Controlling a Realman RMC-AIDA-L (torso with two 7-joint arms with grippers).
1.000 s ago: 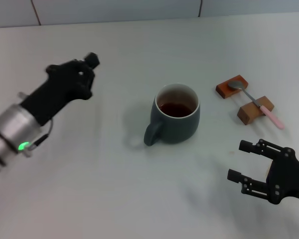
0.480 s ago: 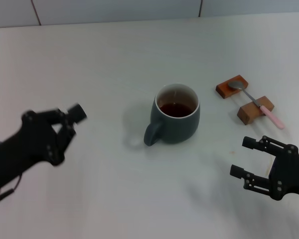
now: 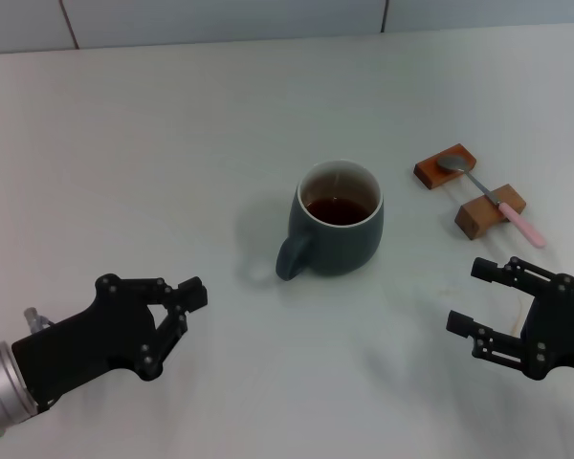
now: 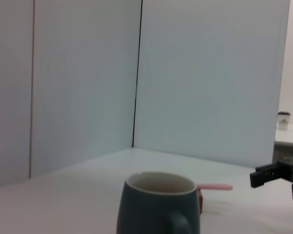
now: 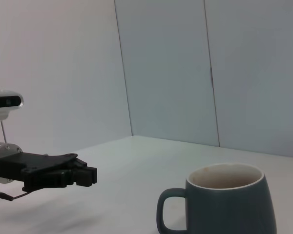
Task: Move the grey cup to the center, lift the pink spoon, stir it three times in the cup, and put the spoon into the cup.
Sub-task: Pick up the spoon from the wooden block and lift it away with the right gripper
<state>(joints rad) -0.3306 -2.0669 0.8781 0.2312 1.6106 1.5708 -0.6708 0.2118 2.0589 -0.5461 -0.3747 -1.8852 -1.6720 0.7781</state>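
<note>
Spoon (image 3: 493,200) on wooden blocks (image 3: 467,190), cup (image 3: 337,220) central

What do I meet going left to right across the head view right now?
Left gripper, black → dark slate-grey ceramic mug holding brown liquid → pink-handled metal spoon lying across two brown wooden blocks → right gripper, black, open, nearer the robot than the blocks.

White table (image 3: 172,124). Grey cup (image 3: 336,220) w/ brown drink sits in the middle. At 3 o'clock from it, 2 brown wood blocks (image 3: 469,188) lie on the table, pink spoon (image 3: 493,200) across them.
</note>
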